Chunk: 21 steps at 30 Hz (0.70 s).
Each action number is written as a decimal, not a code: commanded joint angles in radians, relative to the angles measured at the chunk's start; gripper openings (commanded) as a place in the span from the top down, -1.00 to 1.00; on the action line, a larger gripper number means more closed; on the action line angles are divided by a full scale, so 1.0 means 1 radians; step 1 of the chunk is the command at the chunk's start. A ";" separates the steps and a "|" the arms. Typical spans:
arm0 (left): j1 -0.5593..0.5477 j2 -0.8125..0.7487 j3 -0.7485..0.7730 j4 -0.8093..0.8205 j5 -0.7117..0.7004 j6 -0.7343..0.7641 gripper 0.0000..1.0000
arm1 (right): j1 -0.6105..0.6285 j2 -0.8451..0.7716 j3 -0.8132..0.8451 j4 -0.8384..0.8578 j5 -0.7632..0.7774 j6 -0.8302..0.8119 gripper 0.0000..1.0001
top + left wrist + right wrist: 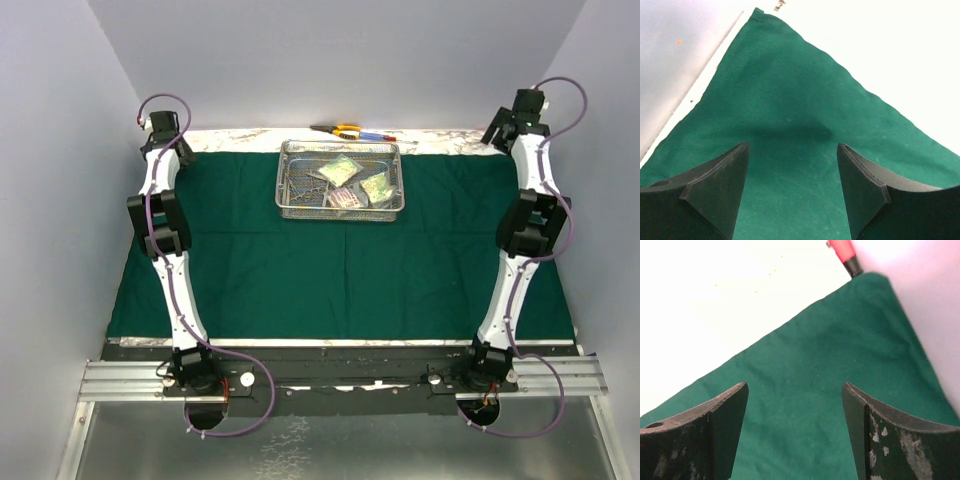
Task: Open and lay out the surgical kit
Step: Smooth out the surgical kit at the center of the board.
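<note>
Two pairs of black jaws stand wide apart, gripping nothing. Each hangs over a far corner of the dark green cloth wrap (340,260), which lies spread flat on the pale marbled desk (235,138). Between the left jaws and the right jaws, well apart from both, the rectangular steel wire-mesh tray (341,211) sits on the cloth, holding three small clear packets (348,180). Just past the cloth corner ahead of the right jaws lies a red pen (842,250). A yellow-handled tool (346,130) lies beyond the tray.
</note>
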 commanded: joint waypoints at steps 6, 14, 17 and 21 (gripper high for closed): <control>-0.058 -0.207 -0.047 -0.008 0.118 0.051 -0.55 | -0.005 -0.332 -0.095 -0.127 -0.088 0.058 -0.59; -0.073 -0.382 -0.295 0.022 0.023 0.034 -0.94 | 0.101 -0.488 -0.330 -0.231 0.077 0.206 -0.49; -0.074 -0.433 -0.385 0.025 0.013 0.016 -0.97 | 0.181 -0.498 -0.390 -0.283 0.200 0.228 -0.49; -0.074 -0.481 -0.486 0.025 -0.004 -0.010 -0.97 | 0.237 -0.535 -0.515 -0.293 0.249 0.265 -0.49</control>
